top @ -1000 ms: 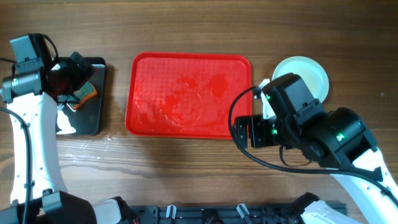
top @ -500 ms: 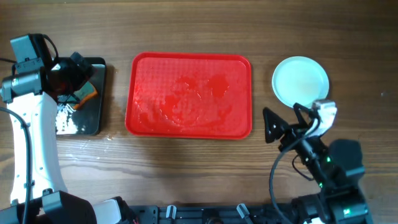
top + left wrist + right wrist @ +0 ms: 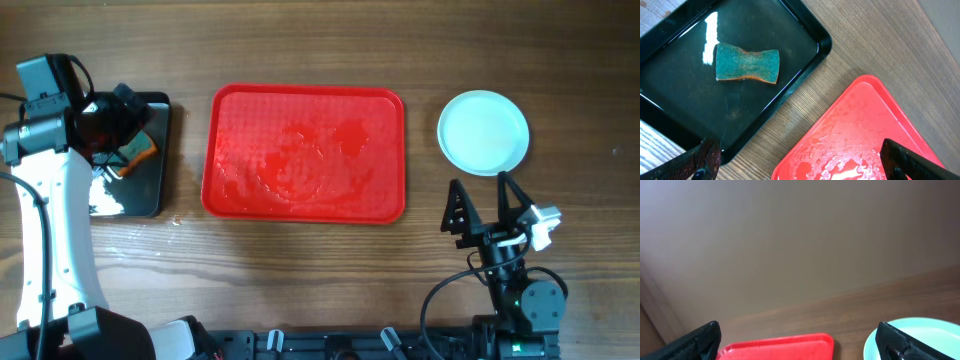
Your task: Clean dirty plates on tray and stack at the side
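The red tray (image 3: 305, 152) lies mid-table, wet and with no plates on it; it also shows in the left wrist view (image 3: 865, 135) and the right wrist view (image 3: 775, 347). A pale blue-white plate (image 3: 483, 131) sits on the table right of the tray, clean on top; I cannot tell whether others lie under it. Its edge shows in the right wrist view (image 3: 922, 332). My right gripper (image 3: 480, 192) is open and empty near the front edge, below the plate. My left gripper (image 3: 118, 122) is open and empty over the black tray.
A glossy black tray (image 3: 140, 190) at the far left holds a teal sponge with an orange underside (image 3: 746, 64). Water drops lie on the wood between the two trays. The left arm runs along the table's left side.
My right arm has pulled back from beside the plate toward the front edge, uncovering the plate. The left arm has not moved.
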Motion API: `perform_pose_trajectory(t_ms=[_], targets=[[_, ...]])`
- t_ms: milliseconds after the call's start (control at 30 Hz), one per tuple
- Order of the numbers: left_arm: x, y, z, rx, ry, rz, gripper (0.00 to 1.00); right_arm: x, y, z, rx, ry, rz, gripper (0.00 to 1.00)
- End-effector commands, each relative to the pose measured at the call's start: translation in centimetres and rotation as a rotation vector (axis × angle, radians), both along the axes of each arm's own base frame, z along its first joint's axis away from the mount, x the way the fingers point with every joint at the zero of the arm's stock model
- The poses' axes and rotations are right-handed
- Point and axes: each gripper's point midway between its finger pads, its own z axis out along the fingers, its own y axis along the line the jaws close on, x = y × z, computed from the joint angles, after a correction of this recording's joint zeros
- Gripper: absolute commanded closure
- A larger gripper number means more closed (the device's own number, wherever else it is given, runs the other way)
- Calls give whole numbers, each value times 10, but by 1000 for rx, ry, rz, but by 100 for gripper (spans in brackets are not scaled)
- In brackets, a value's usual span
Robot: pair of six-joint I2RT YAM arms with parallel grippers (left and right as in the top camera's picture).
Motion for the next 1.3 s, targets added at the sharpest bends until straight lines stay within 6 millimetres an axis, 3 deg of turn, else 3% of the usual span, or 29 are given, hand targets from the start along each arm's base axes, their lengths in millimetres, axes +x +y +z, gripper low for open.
perform_pose_trajectory(t_ms=[0,100,200,300,433,567,1267], targets=[[1,1,3,-2,-11,-3,0,1,-16,-1,-2,3,-78,0],[1,1,3,-2,-11,-3,0,6,-40,-46,-58,182,-206,0],[1,1,3,-2,-11,-3,0,6,-40,-47,-227,166,-216,0],[1,1,3,-2,-11,-4,0,6,-40,-47,-255,165,-219,0],[1,1,3,-2,-11,-3,0,6,-40,-47,-485,142,-238,0],[1,1,3,-2,-11,-4,0,6,-39,-47,-376,153,-224,0],[1,1,3,-2,-11,-4,0,6,-39,-47,-378,151,-226,0]])
